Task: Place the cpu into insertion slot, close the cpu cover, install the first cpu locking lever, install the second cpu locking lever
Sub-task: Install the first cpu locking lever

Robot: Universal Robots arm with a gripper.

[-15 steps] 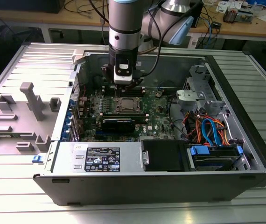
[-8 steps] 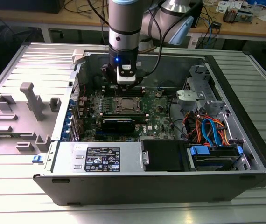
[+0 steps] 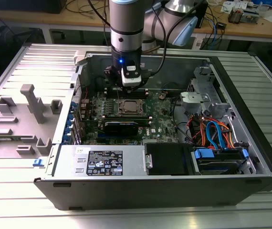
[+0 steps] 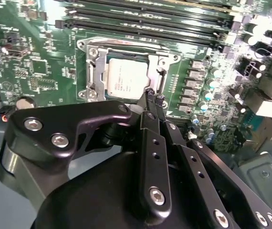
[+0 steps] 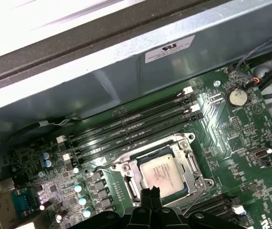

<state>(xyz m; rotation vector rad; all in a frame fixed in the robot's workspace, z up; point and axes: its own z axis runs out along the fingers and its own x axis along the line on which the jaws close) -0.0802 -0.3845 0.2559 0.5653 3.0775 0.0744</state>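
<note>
Open PC case (image 3: 150, 191) on a slatted metal bench (image 3: 222, 212), mobo (image 3: 160, 126) facing up; a grey robot arm (image 3: 126, 28) reaches straight down into it. The tool (image 4: 154, 97) hovers just above one edge of the CPU socket, fingers drawn narrow w/ tips almost touching. Nothing sits between them, not even a thin wire. The cpu (image 4: 124, 78), a dull silver square, lies flat inside the insertion slot (image 4: 126, 46), so seating looks done. The cpu cover (image 4: 94, 71), a silvery frame w/ a big window, appears folded down around the chip, its sides flanking the lid. Whether either locking lever is hooked cannot be told. Long black RAM slots (image 5: 136, 129) run just beside the socket on the case-wall side. A row of small capacitors (image 4: 211, 85) stands near another side, and a coin cell (image 5: 236, 98) sits further off. Risks, as judged: the tips are v. close to the chip's edge and the cover frame, so a slightly off descent could scrape the lid, or catch the frame and lift it. A springy lever wire could slip from such narrow tips and snap back. The tool's wide black body could also knock the capacitors if it tilts.
</note>
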